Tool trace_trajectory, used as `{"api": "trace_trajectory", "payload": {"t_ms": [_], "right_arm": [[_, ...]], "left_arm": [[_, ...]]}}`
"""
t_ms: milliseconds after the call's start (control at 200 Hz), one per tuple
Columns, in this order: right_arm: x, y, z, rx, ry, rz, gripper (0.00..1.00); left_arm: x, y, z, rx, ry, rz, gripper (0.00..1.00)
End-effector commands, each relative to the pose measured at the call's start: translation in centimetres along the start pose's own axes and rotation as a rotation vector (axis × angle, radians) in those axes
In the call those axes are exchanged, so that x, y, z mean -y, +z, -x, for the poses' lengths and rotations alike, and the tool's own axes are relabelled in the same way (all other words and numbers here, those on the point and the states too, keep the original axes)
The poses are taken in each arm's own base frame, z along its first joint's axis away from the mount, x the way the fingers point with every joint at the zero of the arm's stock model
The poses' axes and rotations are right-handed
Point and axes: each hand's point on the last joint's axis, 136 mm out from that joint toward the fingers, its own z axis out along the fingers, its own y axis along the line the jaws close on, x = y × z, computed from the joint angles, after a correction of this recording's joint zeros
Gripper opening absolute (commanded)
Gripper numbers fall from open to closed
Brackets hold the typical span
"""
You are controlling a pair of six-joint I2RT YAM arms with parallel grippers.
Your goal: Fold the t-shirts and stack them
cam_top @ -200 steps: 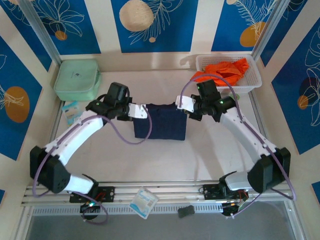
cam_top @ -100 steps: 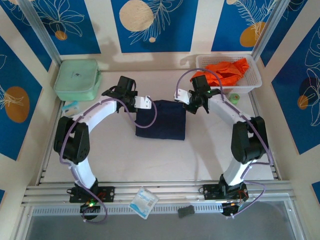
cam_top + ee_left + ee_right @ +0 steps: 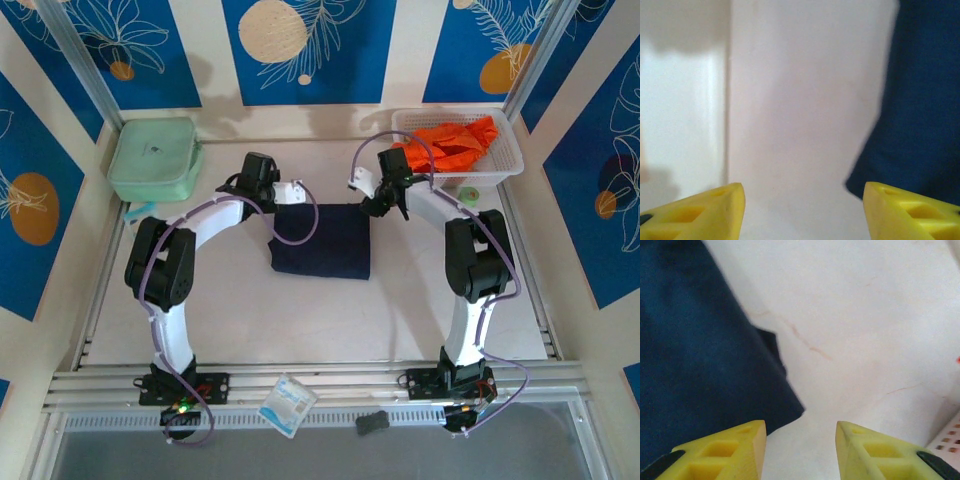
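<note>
The dark navy soft cloth t-shirt (image 3: 322,240) lies flat on the pale desk (image 3: 300,320), folded down to a tidy rectangle, and everything else gets placed from it.

Over to the left tool (image 3: 290,193): it's just off the navy shirt's far left corner, arm arched in from the left. From its wrist camera the left tool (image 3: 802,210) is spread wide. Its yellow fingers (image 3: 700,210) stand well apart with nothing gripped, just bare desk between them. The navy shirt (image 3: 920,100) runs up the right side, and its edge dips behind the right-hand finger. Whether that finger touches the cloth, I can't tell.

Now the right tool (image 3: 362,180), mirrored at the navy shirt's far right corner. On its wrist camera the right tool (image 3: 800,450) is parted too, a narrower gap than the left one, and it holds nothing. The navy shirt (image 3: 690,355) fills the left of that view, with a small flap of cloth poking out along its edge. One yellow finger (image 3: 730,455) sits in front of the cloth and the other is over bare desk.

Beyond the navy shirt, far and to the right, the bright orange cloth t-shirt (image 3: 450,142) is bunched up in a white plastic basket (image 3: 512,150). A small round green object (image 3: 467,195) rests on the desk just in front of that basket. Far and to the left of the navy shirt sits a pale green zipped fabric case (image 3: 153,158), well apart from it.
</note>
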Motion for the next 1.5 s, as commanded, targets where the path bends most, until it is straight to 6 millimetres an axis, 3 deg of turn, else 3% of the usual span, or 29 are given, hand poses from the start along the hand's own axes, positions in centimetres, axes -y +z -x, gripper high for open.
{"api": "trace_trajectory", "payload": {"t_ms": [0,75,170,355,415,505,630,815,946,1116,1286,1496], "right_arm": [[2.4,-3.7,3.3,0.114,0.039,-0.081,0.41],[2.9,-6.2,4.3,0.168,0.063,-0.122,0.43],[4.0,-9.9,5.1,0.224,0.172,-0.189,0.5],[4.4,-15.9,3.1,0.147,0.59,-0.247,0.53],[3.5,-16.8,1.5,0.068,0.773,-0.226,0.5],[0.1,-16.6,-0.4,-0.057,0.928,-0.124,0.43],[-5.1,-15.1,-1.9,-0.159,0.988,-0.028,0.45],[-10.5,-12.2,-2.5,-0.245,1.051,0.065,0.53],[-12.4,-9.8,-3.1,-0.328,1.049,0.056,0.56],[-13.6,-7.1,-4.2,-0.399,1.068,0.041,0.57],[-14.5,-5.6,-5.0,-0.415,1.096,0.036,0.57],[-15.5,-3.9,-6.0,-0.439,1.114,0.068,0.54]], "left_arm": [[-6.1,-2.0,-0.3,-0.028,-0.112,0.222,0.65],[-8.9,-4.2,-0.5,-0.042,-0.208,0.327,0.67],[-12.8,-8.5,-1.1,-0.049,-0.393,0.499,0.71],[-14.3,-16.8,-1.7,0.01,-0.651,0.599,0.79],[-13.4,-19.0,-2.2,0.006,-0.752,0.565,0.81],[-11.3,-21.8,-2.8,-0.015,-0.918,0.486,0.82],[-5.7,-23.9,-3.0,-0.093,-1.145,0.24,0.81],[2.3,-22.2,-1.5,-0.138,-1.34,-0.072,0.74],[5.8,-19.9,-1.0,-0.217,-1.353,-0.144,0.71],[8.6,-16.1,-1.0,-0.346,-1.342,-0.189,0.67],[10.5,-12.4,-1.3,-0.406,-1.356,-0.202,0.65],[12.9,-8.7,0.7,-0.397,-1.359,-0.296,0.63]]}}
